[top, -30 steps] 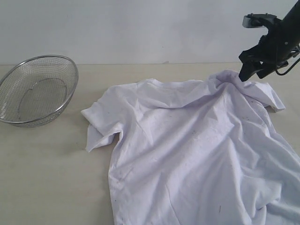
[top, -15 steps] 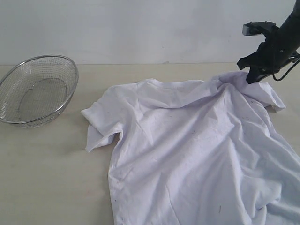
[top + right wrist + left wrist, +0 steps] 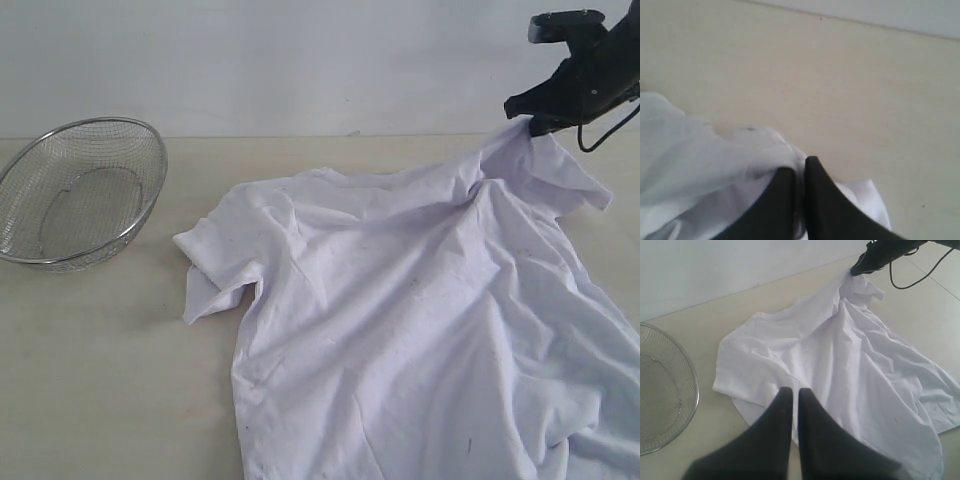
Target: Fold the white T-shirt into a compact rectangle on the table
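The white T-shirt (image 3: 420, 310) lies crumpled and spread over the table (image 3: 100, 380), with one sleeve (image 3: 215, 265) pointing toward the bowl; no lettering shows. My right gripper (image 3: 527, 122) is shut on the shirt's far right shoulder and holds that fold lifted above the table; up close, cloth (image 3: 730, 165) is pinched between its black fingers (image 3: 785, 195). My left gripper (image 3: 792, 391) is shut and empty, hovering above the near edge of the shirt (image 3: 850, 365); it is outside the exterior view. The right gripper (image 3: 856, 271) also shows in the left wrist view.
A silver wire-mesh bowl (image 3: 80, 190) sits at the left of the table, apart from the shirt, and its rim (image 3: 692, 390) shows in the left wrist view. A pale wall (image 3: 300, 60) runs behind the table. The shirt runs off the view's lower right.
The right gripper closed on the shirt's far shoulder and drew it back toward the wall, pulling the cloth taut. The left gripper's earlier state is not shown.
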Robot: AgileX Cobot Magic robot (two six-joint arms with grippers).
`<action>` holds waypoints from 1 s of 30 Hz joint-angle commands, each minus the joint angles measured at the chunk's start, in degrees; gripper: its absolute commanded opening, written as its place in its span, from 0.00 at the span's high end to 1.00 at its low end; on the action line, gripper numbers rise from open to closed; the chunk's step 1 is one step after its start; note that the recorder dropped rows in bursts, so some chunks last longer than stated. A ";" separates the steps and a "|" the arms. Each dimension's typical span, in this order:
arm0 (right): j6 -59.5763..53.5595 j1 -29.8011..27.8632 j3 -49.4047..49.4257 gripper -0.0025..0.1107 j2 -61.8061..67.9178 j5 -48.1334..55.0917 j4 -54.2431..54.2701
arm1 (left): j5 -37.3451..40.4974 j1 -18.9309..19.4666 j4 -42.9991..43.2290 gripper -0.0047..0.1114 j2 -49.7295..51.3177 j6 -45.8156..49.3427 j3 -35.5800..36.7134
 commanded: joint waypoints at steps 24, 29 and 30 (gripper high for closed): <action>7.80 2.41 -0.32 0.38 5.24 -13.27 1.65 | 0.07 0.19 -0.74 0.92 0.10 0.72 0.33; 9.15 2.13 -0.32 0.46 0.20 -11.43 1.40 | 0.21 0.19 -0.86 0.92 0.10 0.72 0.33; 9.74 1.89 -0.32 0.46 -1.97 -8.65 1.52 | 0.19 0.19 -0.86 0.92 0.10 0.98 0.33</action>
